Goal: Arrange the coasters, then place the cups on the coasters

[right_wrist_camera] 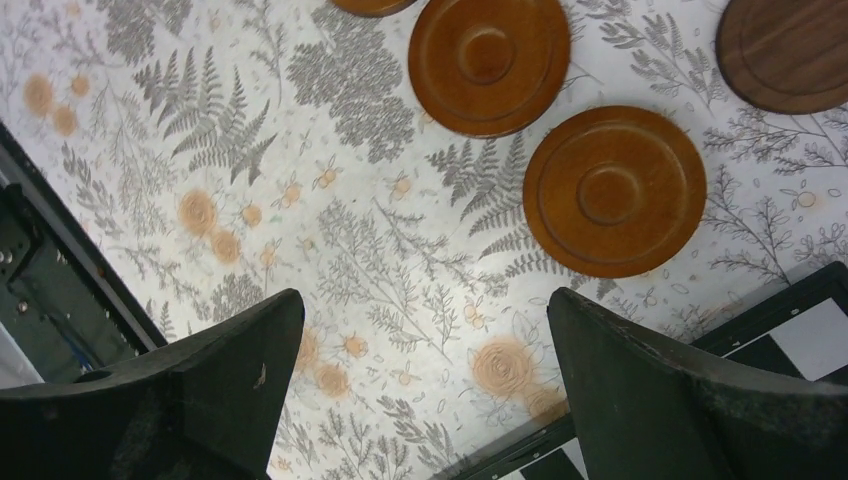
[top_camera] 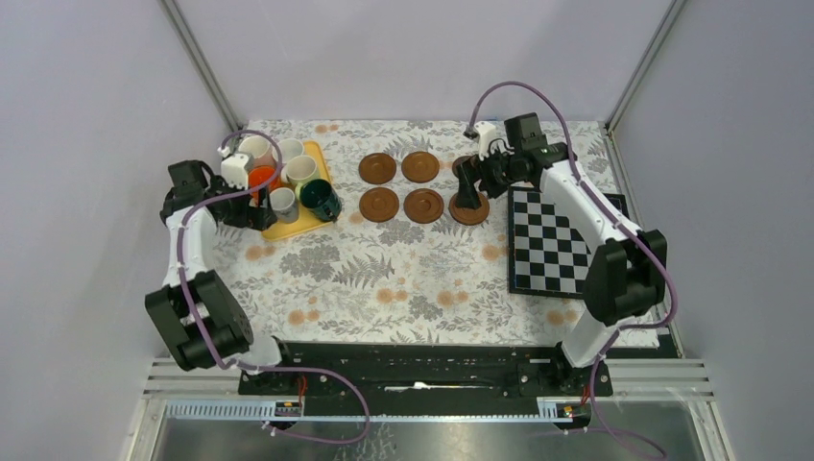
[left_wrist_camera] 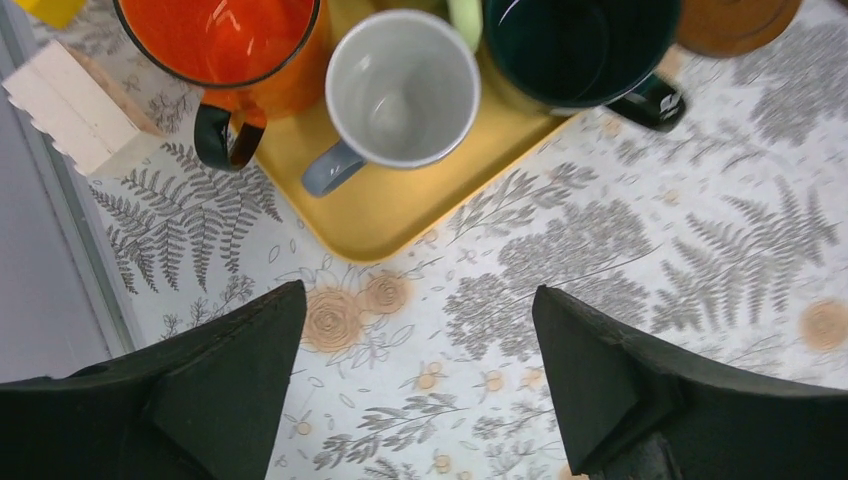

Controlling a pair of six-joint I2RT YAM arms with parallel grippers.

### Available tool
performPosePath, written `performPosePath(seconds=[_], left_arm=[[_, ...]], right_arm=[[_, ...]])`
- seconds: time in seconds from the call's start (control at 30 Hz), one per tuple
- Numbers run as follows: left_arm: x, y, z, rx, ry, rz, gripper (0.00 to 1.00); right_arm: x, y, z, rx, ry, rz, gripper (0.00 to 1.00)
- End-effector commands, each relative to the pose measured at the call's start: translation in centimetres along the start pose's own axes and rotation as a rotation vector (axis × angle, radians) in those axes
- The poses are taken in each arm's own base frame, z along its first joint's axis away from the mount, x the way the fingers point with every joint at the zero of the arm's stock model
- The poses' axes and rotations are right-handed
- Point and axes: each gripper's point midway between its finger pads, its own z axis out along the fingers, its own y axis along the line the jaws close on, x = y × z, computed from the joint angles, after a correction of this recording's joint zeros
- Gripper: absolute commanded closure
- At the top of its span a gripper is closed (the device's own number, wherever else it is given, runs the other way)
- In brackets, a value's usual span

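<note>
Coasters (top_camera: pixel 423 205) looked arranged, so cups (top_camera: pixel 301 171) came next: my left hand (left_wrist_camera: pixel 418 300) and right hand (right_wrist_camera: pixel 425 300) hung released, empty; the grey cup (left_wrist_camera: pixel 400 90) needed gripping.

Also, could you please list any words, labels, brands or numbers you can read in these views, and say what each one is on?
There is no readable text in any view.
On the dark green cup, a small white mark sits on the handle, too blurred to read.
On the chessboard, no letters or numbers show along the border.
</note>
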Motion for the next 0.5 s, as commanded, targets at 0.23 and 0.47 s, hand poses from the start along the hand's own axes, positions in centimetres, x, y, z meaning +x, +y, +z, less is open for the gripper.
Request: performPosePath(seconds=[0.23, 0.47], left_arm=[[1.6, 5.1, 2.7, 0.147, -0.128, 0.226, 0.24], [3.5, 5.5, 5.4, 0.240, -0.114, 0.303, 0.35]], right_arm=[[1.7, 2.4, -3.9, -0.062, -0.066, -0.104, 0.00], [2.3, 2.1, -3.5, -0.069, -0.067, -0.094, 0.00]])
